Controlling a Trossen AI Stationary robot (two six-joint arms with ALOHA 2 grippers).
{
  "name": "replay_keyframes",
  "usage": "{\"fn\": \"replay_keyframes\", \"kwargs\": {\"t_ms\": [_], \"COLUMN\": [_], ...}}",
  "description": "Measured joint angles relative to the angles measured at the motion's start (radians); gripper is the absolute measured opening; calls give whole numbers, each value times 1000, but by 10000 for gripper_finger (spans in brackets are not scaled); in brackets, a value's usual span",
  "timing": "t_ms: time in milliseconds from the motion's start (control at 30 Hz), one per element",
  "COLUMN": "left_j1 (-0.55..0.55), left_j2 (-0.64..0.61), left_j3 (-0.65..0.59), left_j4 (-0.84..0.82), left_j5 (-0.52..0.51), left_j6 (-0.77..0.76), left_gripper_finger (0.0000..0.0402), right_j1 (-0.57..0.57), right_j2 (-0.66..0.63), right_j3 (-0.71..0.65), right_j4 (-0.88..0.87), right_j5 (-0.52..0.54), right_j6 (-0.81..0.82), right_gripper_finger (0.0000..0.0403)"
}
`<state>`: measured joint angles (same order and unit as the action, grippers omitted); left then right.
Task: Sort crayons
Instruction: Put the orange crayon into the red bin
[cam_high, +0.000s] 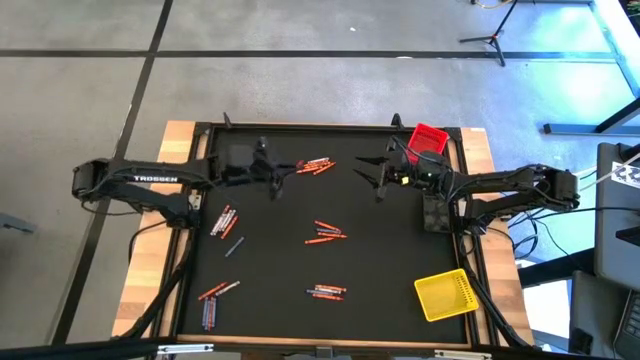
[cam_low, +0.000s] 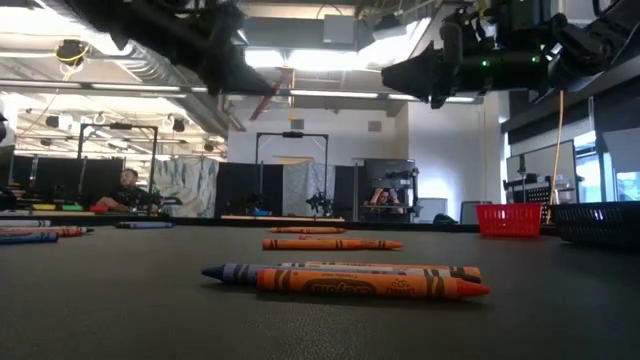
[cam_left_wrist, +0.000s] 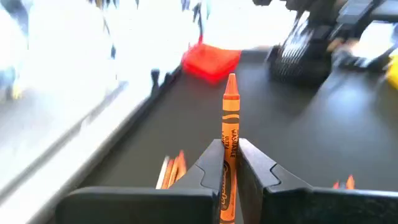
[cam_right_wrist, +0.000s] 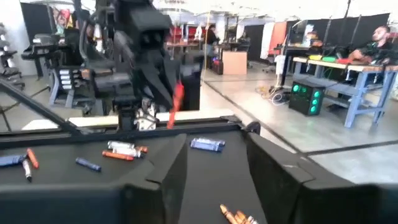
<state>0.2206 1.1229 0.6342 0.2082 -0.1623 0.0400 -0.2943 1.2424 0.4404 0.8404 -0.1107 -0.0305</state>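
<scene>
My left gripper (cam_high: 281, 180) is over the far middle of the black mat, shut on an orange crayon (cam_left_wrist: 230, 121). This crayon also shows in the right wrist view (cam_right_wrist: 177, 102). My right gripper (cam_high: 373, 173) faces it from the right, open and empty, its fingers apart (cam_right_wrist: 214, 158). Other crayons lie flat on the mat in small groups: far middle (cam_high: 315, 165), left (cam_high: 225, 220), middle (cam_high: 326, 232), near middle (cam_high: 326, 292) and near left (cam_high: 212, 300). Two of them, orange and blue, lie close in the low view (cam_low: 350, 280). My left gripper pinches the orange crayon's wrapped back part (cam_left_wrist: 227, 163) between its two fingers (cam_left_wrist: 256, 167). The crayon stands upright across the fingers. Its pointed end (cam_left_wrist: 231, 84) sticks up above the fingers. It is lifted clear of the mat.
A red bin (cam_high: 428, 138) stands at the mat's far right corner, and a yellow bin (cam_high: 447, 293) at the near right. A dark mesh bin (cam_high: 437, 212) sits under the right arm. A raised frame (cam_high: 300, 126) borders the mat. People sit in the room beyond (cam_right_wrist: 379, 37).
</scene>
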Motion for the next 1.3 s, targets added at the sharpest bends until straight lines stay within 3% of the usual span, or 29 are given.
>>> {"fn": "replay_keyframes", "kwargs": {"t_ms": [200,333,467,733,967,1300], "left_j1": [-42,-41,-42,-47,-61,-71], "left_j2": [14,65,130,230,237,237], "left_j3": [-139,-192,-207,-206,-207,-207], "left_j4": [390,548,665,793,830,835], "left_j5": [53,62,148,177,252,238], "left_j6": [75,73,76,72,48,44], "left_gripper_finger": [14,14,14,14,14,14], "right_j1": [0,1,14,96,148,189], "right_j2": [101,218,334,447,448,463], "right_j3": [70,156,242,380,387,410], "right_j4": [6,2,-2,-10,-5,29], "right_j5": [-24,-108,-153,-155,-43,-50], "right_j6": [-9,-12,-15,-83,-110,-109], "right_gripper_finger": [210,211,209,177,162,161]}}
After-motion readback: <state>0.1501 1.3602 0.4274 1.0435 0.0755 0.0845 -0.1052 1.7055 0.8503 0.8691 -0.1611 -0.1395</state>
